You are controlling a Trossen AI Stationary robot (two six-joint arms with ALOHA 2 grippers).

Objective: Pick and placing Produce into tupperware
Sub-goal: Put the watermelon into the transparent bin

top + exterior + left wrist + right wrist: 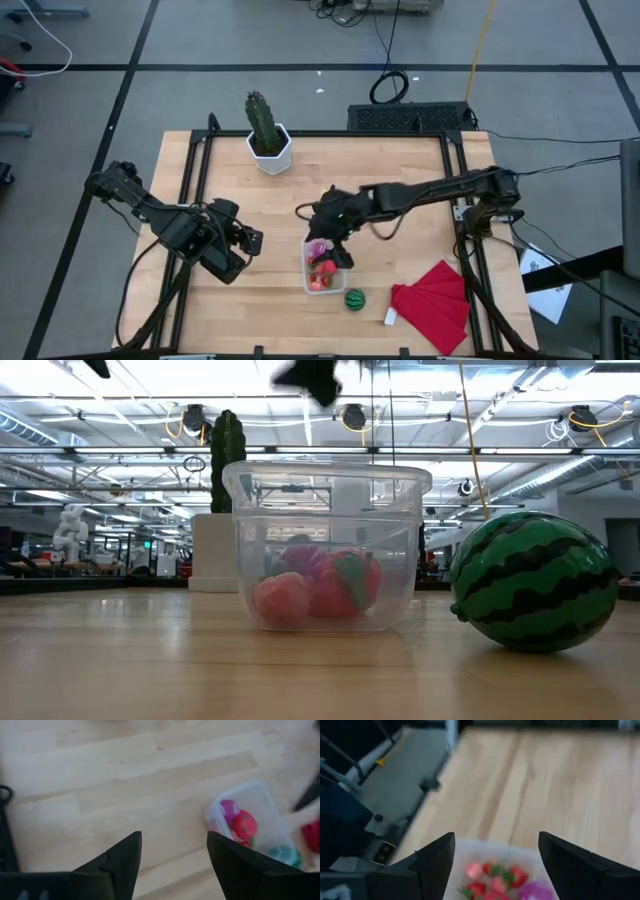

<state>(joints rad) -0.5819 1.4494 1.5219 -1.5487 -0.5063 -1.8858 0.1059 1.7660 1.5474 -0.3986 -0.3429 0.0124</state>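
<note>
Right gripper (330, 240) sits directly over the far end of the tupperware (323, 270), fingers (436, 865) spread apart, nothing between them. In the right wrist view the container's contents lie straight below the gap: several red strawberry pieces (492, 877) and 1 purple piece (536, 891). Low view shows a pink piece (283, 600) and red pieces resting on the container floor.

Green striped ball (354, 299) is on the table just beside the tupperware's near corner, on the side toward the red cloth (433, 302), outside the container.

Left gripper (248, 242) is in motion off to the tupperware's left, well apart from it, fingers (122, 865) apart and empty.

Cactus in white pot (267, 138) stands at the far table edge, beyond both grippers.
</note>
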